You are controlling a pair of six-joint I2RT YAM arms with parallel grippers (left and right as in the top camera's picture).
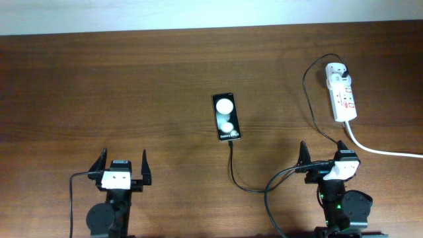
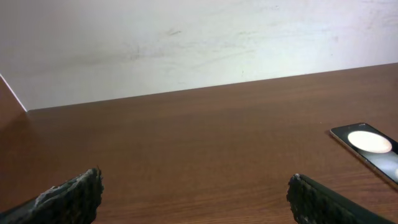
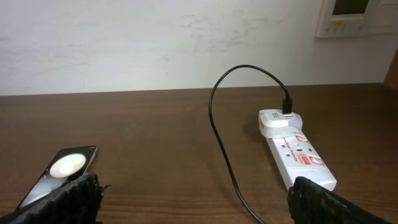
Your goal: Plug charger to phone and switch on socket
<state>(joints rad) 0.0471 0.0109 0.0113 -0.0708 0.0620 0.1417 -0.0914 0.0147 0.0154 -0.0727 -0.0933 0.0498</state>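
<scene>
The black phone [image 1: 226,116] lies flat mid-table, two white spots on it, lettering at its near end. The thin black charger cable [image 1: 232,168] meets the phone's near end and curves right toward my right arm. Another stretch loops from the black plug in the far end of the white socket strip [image 1: 342,96]. My left gripper [image 1: 123,165] is open and empty at the front left. My right gripper [image 1: 324,151] is open and empty in front of the socket. The right wrist view shows the gripper [image 3: 193,185], phone [image 3: 62,169], cable [image 3: 217,130] and socket [image 3: 297,154]. The left wrist view shows the gripper [image 2: 194,182] and phone [image 2: 372,147].
The socket's thick white cord [image 1: 386,152] runs off the right edge of the table. A white wall stands behind the table's far edge [image 1: 198,30]. A white wall panel [image 3: 351,15] hangs at the upper right of the right wrist view.
</scene>
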